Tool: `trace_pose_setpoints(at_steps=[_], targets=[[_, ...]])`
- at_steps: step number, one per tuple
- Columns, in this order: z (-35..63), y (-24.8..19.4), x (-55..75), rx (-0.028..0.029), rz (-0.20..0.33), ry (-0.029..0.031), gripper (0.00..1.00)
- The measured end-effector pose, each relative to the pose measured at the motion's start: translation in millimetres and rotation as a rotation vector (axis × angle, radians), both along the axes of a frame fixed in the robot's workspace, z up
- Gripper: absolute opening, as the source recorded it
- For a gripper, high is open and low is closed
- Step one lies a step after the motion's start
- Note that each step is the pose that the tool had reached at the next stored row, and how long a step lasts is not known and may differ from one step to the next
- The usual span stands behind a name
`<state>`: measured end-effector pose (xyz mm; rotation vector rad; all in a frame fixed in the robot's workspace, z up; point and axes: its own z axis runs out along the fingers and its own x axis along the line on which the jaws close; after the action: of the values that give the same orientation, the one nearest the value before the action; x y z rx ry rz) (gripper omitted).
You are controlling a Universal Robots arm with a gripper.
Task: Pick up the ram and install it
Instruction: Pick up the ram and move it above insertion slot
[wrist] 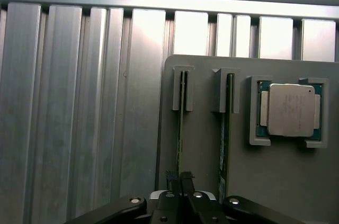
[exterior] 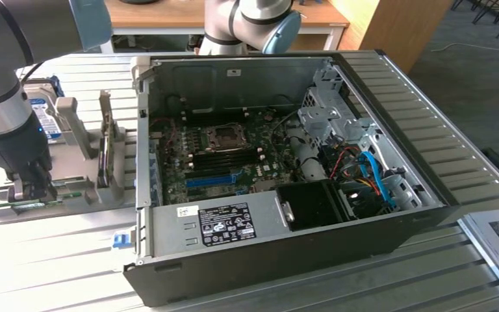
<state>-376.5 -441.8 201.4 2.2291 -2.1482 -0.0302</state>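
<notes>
Two ram sticks stand on edge in slots of a grey holder. My gripper is shut on the middle of one ram stick; its two fingertips pinch the thin green board from both sides. The second ram stick stands free in the neighbouring slot. In the exterior view the gripper reaches down onto the holder, at the exterior view's left of the open computer case, with the ram's green edge showing below the fingers.
A square silver processor sits in its own pocket of the holder beside the sticks. A hard drive stands behind the holder. The motherboard's memory slots lie inside the case. All rests on a ribbed metal table.
</notes>
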Motion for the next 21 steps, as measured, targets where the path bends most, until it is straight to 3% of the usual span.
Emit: trace_pose_setpoints(at_steps=[21], targets=[[12.1,0.0,0.3,0.0,-0.001,0.0,0.12]])
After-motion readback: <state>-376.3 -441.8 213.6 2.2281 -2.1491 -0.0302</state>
